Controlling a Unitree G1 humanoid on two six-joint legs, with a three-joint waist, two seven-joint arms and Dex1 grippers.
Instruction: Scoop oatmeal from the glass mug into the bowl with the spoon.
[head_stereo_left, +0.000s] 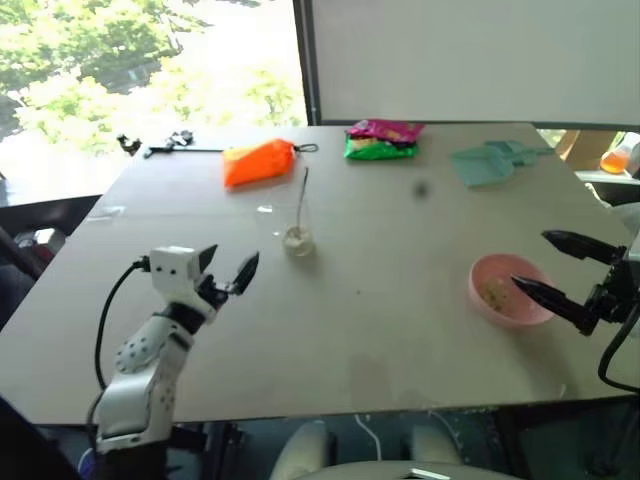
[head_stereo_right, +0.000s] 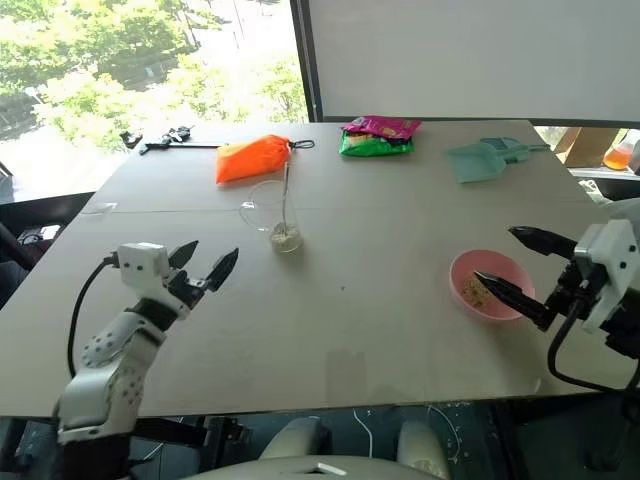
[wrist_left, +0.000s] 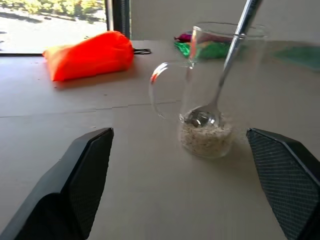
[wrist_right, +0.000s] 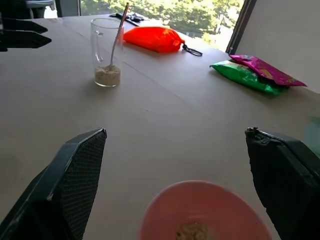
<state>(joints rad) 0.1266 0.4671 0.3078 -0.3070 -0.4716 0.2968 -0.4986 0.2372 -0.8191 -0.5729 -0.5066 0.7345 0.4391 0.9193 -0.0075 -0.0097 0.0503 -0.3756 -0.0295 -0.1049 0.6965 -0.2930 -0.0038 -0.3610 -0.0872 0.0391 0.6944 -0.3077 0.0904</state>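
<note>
On the wide tabletop (head_stereo_left: 380, 330) we see the glass mug (head_stereo_right: 272, 216) standing upright near the middle, the spoon (head_stereo_right: 286, 200) propped inside it with its handle leaning on the rim and rising toward the far edge. A shallow layer of oatmeal (wrist_left: 206, 138) covers the mug's bottom, and the spoon's bowl rests on it. The left gripper (head_stereo_right: 201, 267) hovers near the mug, short of it, fingers spread wide and holding nothing. To the right sits the bowl (head_stereo_right: 488, 286) with a small pale clump in it, probably oatmeal, though the head views leave it hard to make out. The right gripper (head_stereo_right: 520, 265) is likewise released, its two black fingers at the bowl's right side, one crossing in front of its rim; in the right wrist view the frame edge cuts the bowl off. Beyond lie an orange pouch (head_stereo_left: 259, 161), a green-and-pink packet (head_stereo_left: 381, 139) and a teal scoop (head_stereo_left: 492, 161).
</note>
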